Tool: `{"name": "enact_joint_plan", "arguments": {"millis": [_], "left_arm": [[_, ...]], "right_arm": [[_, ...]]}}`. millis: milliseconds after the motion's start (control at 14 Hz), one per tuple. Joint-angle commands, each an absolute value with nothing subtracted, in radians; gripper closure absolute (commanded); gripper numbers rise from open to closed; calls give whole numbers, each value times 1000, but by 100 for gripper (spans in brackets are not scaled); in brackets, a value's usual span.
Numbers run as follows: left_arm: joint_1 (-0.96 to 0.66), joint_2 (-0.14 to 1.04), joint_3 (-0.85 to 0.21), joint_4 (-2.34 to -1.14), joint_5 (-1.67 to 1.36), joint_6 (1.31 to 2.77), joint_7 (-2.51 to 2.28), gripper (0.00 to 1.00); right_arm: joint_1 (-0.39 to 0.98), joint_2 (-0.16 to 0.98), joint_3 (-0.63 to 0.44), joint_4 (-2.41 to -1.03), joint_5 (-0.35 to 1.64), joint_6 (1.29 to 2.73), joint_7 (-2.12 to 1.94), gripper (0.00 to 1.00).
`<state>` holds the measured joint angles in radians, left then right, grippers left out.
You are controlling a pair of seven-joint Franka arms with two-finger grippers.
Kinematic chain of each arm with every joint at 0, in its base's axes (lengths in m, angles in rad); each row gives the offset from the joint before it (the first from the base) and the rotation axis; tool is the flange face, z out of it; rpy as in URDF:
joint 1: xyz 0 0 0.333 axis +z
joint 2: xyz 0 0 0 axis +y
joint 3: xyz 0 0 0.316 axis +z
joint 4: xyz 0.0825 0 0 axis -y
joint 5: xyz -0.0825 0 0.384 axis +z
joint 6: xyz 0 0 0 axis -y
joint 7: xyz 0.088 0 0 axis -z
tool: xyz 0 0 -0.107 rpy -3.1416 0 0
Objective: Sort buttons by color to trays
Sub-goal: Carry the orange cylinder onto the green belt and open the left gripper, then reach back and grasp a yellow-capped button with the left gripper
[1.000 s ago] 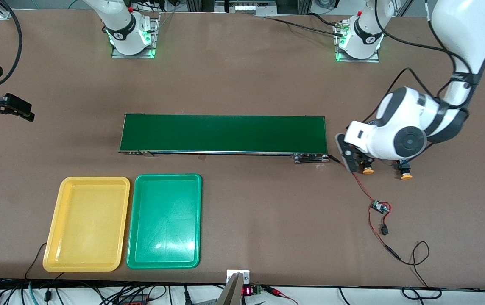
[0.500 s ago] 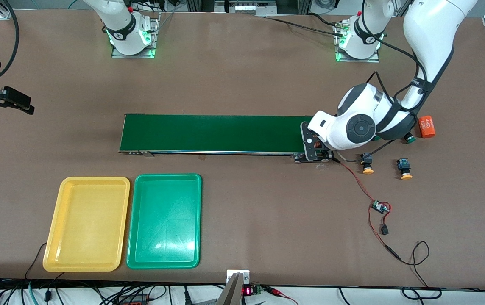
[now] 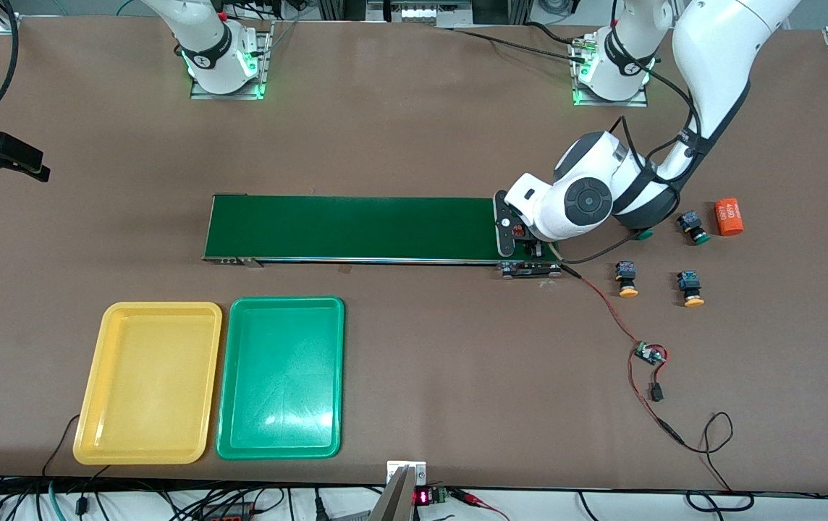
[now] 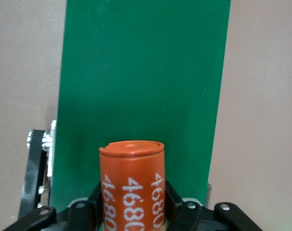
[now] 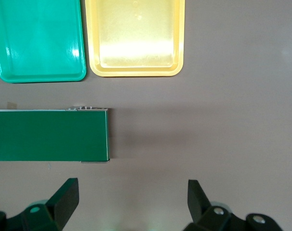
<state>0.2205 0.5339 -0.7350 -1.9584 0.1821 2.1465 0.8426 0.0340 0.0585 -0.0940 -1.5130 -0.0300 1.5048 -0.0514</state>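
Note:
My left gripper (image 3: 524, 247) is shut on an orange cylinder (image 4: 132, 185) printed with white numbers and holds it over the dark-green belt (image 3: 378, 228) at the left arm's end. Two yellow-capped buttons (image 3: 627, 279) (image 3: 690, 289) lie on the table past that belt end. A green-capped button (image 3: 693, 227) lies farther from the front camera, and another green cap (image 3: 645, 234) peeks from under the left arm. The yellow tray (image 3: 161, 307) and the green tray (image 3: 287, 302) sit side by side, nearer the front camera than the belt. My right gripper (image 5: 134, 202) is open over bare table at the right arm's end.
A second orange numbered cylinder (image 3: 729, 216) lies beside the green-capped button. A red and black wire with a small circuit board (image 3: 648, 354) runs from the belt's end toward the front edge. The right wrist view shows both trays (image 5: 40, 38) (image 5: 135, 38) and the belt's end (image 5: 49, 134).
The left arm swung from above the yellow-capped buttons to the belt's end, carrying the orange cylinder, and uncovered the buttons. The right gripper drifted slightly away from the belt.

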Motion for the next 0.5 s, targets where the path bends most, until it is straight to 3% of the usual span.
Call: {"name": "enact_joint_plan", "arguments": {"millis": [0,429], "left_arm": [[229,502,-747,-1968,196,2148,861,0],[241,396,-746,-1916,193,1981,784,0]], "right_arm": [[31,35,-95,-1536,-21,1511,-60,0],[31,38,-95,-1543,-23,1537,-60,0]]}}
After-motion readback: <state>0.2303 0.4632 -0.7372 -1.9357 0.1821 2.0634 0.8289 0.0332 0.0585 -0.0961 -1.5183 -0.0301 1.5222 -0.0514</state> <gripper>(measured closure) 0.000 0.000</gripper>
